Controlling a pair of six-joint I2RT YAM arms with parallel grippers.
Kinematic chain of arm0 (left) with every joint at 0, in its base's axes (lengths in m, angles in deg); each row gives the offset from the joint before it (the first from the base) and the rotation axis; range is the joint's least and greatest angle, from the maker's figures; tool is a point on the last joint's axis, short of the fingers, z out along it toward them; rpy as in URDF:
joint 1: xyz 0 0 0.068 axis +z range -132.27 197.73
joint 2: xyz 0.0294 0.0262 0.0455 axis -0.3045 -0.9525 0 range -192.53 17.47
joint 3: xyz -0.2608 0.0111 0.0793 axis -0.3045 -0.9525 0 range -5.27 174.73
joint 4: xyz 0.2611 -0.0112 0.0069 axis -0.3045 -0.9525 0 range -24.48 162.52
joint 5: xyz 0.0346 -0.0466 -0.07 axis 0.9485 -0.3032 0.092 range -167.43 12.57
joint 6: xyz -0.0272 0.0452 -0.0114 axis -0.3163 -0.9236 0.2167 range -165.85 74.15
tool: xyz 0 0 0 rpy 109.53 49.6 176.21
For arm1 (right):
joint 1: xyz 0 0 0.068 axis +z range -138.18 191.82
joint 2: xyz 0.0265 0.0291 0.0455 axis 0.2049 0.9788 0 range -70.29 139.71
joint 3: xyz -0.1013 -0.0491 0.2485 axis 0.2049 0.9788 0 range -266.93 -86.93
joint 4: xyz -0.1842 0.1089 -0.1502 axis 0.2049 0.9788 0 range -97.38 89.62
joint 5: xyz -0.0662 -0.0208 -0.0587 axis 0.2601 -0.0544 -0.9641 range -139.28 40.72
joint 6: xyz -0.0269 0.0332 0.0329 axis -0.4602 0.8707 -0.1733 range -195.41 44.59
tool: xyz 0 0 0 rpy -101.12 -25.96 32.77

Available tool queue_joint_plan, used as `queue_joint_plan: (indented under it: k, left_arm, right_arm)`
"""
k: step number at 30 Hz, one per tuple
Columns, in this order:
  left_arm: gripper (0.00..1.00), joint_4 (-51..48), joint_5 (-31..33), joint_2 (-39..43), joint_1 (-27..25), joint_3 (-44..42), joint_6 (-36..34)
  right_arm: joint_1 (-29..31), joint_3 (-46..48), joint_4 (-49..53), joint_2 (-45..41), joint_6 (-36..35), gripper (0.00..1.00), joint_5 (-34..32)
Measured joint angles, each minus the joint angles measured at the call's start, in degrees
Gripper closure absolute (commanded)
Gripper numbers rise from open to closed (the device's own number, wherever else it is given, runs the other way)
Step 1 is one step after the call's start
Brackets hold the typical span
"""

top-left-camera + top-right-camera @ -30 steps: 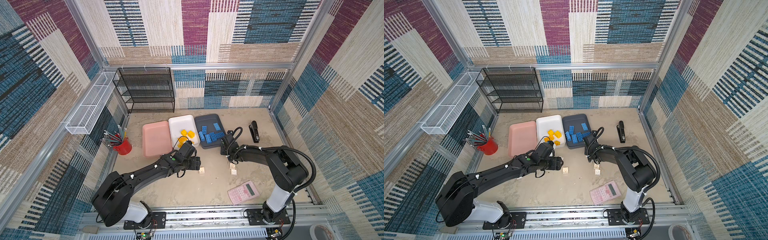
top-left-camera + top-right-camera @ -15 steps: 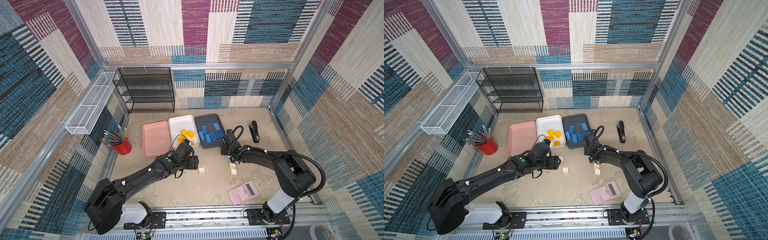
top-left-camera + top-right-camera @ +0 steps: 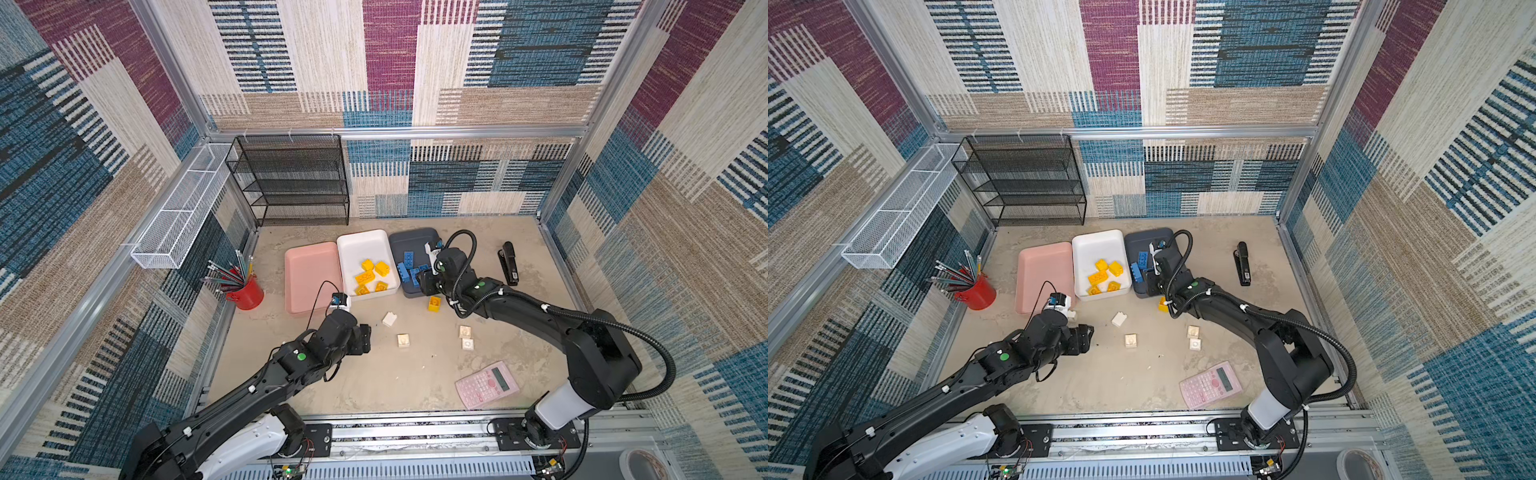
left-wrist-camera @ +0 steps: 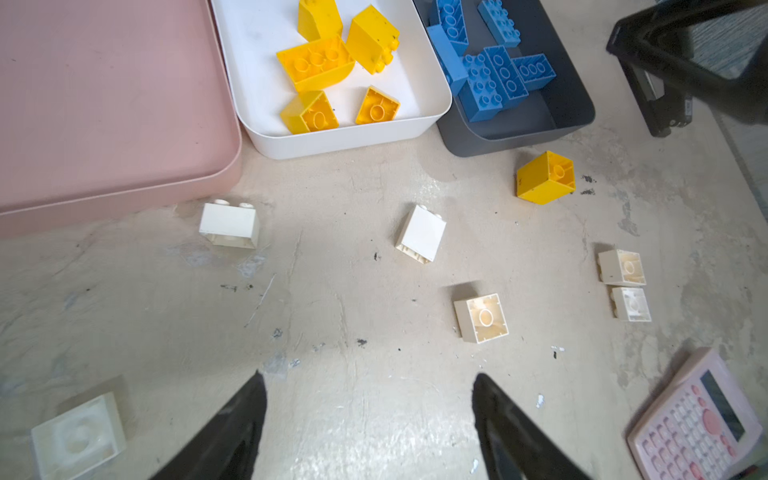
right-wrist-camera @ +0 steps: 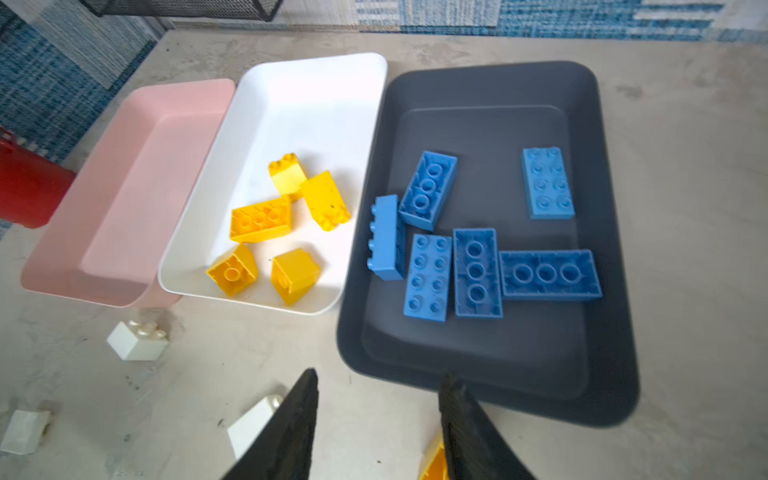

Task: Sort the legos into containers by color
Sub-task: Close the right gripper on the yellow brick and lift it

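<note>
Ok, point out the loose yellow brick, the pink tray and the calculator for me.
loose yellow brick (image 4: 545,178): left wrist view, middle of the brick.
pink tray (image 3: 309,276): in a top view, on its bare floor.
calculator (image 3: 487,384): in a top view, middle of its face.

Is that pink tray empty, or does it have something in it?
Empty. The pink tray shows only its bare bottom in the right wrist view and in both top views; the white bricks lie outside it on the table.
</note>
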Motion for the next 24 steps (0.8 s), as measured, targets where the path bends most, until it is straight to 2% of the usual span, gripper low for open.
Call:
queue_joint_plan:
  k: [5, 7, 12, 15, 18, 24]
  left_arm:
    - [0.21, -0.1, 2.5, 4.2, 0.0, -2.2, 0.0]
    - [0.21, -0.1, 2.9, 4.5, 0.0, -2.6, 0.0]
    - [0.21, -0.1, 2.8, 3.9, 0.0, -3.1, 0.0]
    - [0.21, 0.2, 2.7, 3.5, 0.0, -3.5, 0.0]
    - [0.21, 0.7, 2.6, 3.0, 0.0, -3.7, 0.0]
    - [0.21, 2.7, 2.6, 1.9, 0.0, -3.7, 0.0]
  right_arm:
    - [1.6, -5.0, 1.0, 3.8, -0.8, 0.48, 1.4]
    - [1.6, -5.4, 1.3, 4.8, -0.8, 0.42, 1.9]
    - [1.6, -4.6, 3.4, 5.2, -0.2, 0.20, 0.0]
    - [1.6, -1.5, 4.3, 3.7, 0.6, 0.13, -1.6]
    - [1.6, 2.4, 4.9, 2.0, 1.9, 0.12, -3.0]
    - [1.3, 4.4, 6.4, 4.4, 7.1, 0.20, -5.6]
